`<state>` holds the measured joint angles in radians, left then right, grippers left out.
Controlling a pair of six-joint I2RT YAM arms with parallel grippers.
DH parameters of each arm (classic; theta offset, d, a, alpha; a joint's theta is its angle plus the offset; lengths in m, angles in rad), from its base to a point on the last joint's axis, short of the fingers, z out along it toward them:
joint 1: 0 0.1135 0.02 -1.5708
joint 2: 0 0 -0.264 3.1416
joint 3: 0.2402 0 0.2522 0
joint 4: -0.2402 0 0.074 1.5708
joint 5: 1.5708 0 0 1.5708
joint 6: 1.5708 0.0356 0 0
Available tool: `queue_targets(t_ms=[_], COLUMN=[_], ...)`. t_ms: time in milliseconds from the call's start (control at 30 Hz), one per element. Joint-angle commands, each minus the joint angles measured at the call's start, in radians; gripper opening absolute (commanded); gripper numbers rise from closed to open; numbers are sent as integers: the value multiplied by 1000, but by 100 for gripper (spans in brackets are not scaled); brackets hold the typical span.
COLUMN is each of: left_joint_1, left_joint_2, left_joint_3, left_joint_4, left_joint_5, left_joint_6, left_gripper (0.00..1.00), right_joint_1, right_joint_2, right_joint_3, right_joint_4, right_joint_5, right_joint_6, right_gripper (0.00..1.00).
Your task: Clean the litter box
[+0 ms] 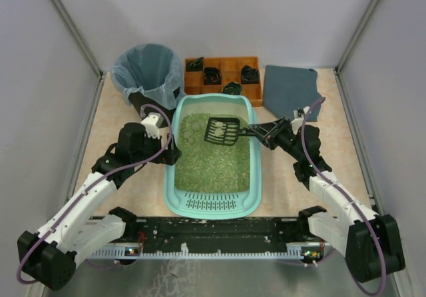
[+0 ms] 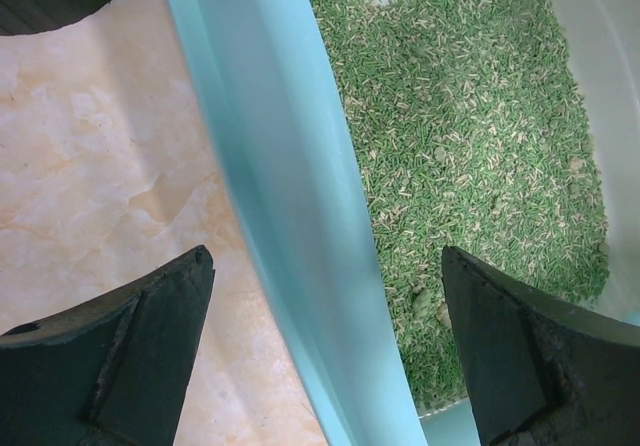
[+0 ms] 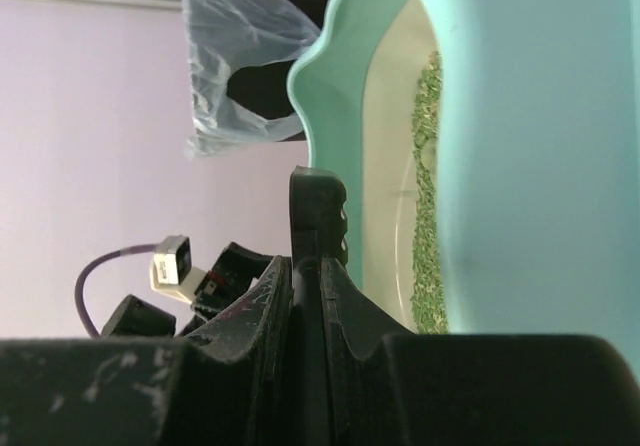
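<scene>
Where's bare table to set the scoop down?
Bare table right of the litter box, in front of the cloth; a smaller patch left of it, near the bin. The back row, with the orange tray, is crowded.

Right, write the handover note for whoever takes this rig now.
Left tool: open, astride the left rim of the litter box, not gripping it.
Right tool: shut on the handle of the black scoop, with the scoop head over the green litter at the far end.
Bin: far left, beyond the box.
Done: scoop in hand.
Left: sift and dump into the bin. Whether any waste is binned yet, cannot tell.
</scene>
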<state>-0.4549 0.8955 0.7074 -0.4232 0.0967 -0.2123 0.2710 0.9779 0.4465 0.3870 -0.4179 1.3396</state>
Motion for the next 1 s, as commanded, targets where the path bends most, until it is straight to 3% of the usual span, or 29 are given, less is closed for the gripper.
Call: queue_targets(t_ms=[0,100,167,233,367,433,533,633,767,833,967], left_joint_1=[-4,-4,-5,-5,-4,-5,-4,-5,-4,-4,-4], left_joint_2=[-46,-67,-77,-76,-31,6,38,47,75,93,139], left_joint_3=[14,65,116,187,327,439,557,644,788,847,950], left_joint_4=[35,35,31,23,-25,-69,-100,-68,-37,-14,7], left_joint_5=[-10,-39,-60,-89,-209,-253,-283,-284,-249,-241,-234], left_joint_6=[-35,-68,-85,-101,-177,-203,-216,-228,-250,-257,-285], left_gripper=[100,100,100,100,100,100,100,100,100,100,100], right_joint_1=[21,-9,-15,14,22,-4,21,0,2,24,3], right_joint_2=[-4,-52,-96,-67,-52,-112,-84,-86,-136,-86,-151], right_joint_3=[74,75,26,41,97,25,32,60,-8,39,-1], right_joint_4=[48,-70,-42,10,-125,-80,-27,-140,-33,-79,-137], right_joint_5=[-56,-8,47,7,-4,50,0,3,46,2,96], right_joint_6=[-52,-80,-42,-53,-135,-73,-83,-131,-55,-100,-84], right_gripper=[0,0,0,0,0,0,0,0,0,0,0])
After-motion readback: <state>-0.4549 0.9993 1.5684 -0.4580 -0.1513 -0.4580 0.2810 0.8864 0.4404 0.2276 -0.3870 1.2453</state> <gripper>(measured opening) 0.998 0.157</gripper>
